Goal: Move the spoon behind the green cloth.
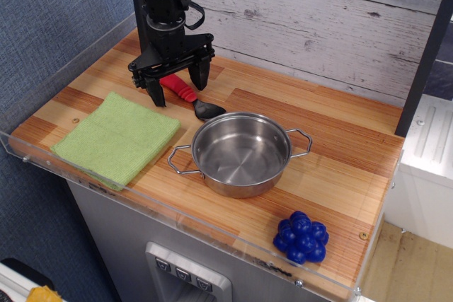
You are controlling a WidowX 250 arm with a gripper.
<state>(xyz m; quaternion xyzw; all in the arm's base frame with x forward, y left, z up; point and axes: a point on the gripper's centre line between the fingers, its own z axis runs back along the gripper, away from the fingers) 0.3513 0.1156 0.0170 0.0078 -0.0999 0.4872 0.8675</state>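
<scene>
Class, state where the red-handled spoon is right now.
The red-handled metal spoon lies on the wooden counter beneath the open jaws of the black gripper, behind the lime-green cloth and left-rear of the steel pot.

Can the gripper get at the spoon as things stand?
Probably yes. The gripper is open, its fingers astride the spoon handle, which lies flat on the counter. The pot sits near the spoon's bowl but clear of the handle.

Glossy steel pot [241, 152], matt woven lime-green cloth [117, 137], ribbed red plastic-handled spoon [187, 95], smooth striped wooden bench [340, 153].
</scene>
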